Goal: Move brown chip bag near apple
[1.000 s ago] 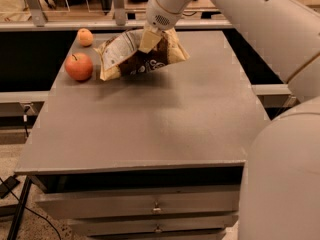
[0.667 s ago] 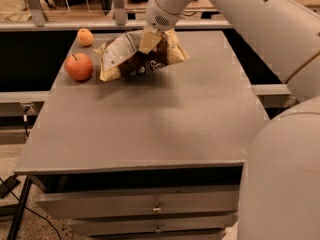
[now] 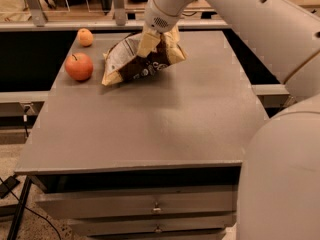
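Note:
The brown chip bag (image 3: 136, 61) is crinkly dark brown and tan with a white label panel, tilted, its left corner low near the table at the back left. My gripper (image 3: 150, 43) reaches down from the white arm and is opening at the bag's upper middle. The apple (image 3: 79, 66) is round, red-orange with a short dark stem, and sits on the table just left of the bag, a small gap between them.
A smaller yellow-orange fruit (image 3: 85, 37) sits behind the apple at the table's back left corner. The grey table (image 3: 150, 129) has drawers below its front edge. A rail and dark gaps run behind and beside it. My white arm fills the right side.
The bag and gripper have stayed in nearly the same place beside the apple; the bag's left end has shifted slightly away from the apple.

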{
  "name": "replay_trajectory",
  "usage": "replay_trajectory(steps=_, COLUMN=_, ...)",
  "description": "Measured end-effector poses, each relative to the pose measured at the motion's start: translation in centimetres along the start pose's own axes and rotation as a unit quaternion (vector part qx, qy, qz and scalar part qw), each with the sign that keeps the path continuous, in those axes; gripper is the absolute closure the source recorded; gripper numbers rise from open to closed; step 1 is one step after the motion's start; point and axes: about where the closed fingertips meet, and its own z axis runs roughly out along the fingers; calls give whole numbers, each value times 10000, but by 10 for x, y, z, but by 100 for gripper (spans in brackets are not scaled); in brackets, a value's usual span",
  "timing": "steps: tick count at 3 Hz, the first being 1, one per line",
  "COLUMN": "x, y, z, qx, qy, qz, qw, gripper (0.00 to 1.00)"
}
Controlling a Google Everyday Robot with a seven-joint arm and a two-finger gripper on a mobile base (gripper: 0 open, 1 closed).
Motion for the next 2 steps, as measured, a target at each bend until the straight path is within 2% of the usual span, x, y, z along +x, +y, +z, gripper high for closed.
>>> replay_trajectory(steps=1, x=0, y=1, z=2, qx=-20, qy=2, qz=-19, qw=10000, gripper=0)
replay_trajectory(steps=2, x=0, y=1, z=2, qx=-20, qy=2, qz=-19, qw=10000, gripper=0)
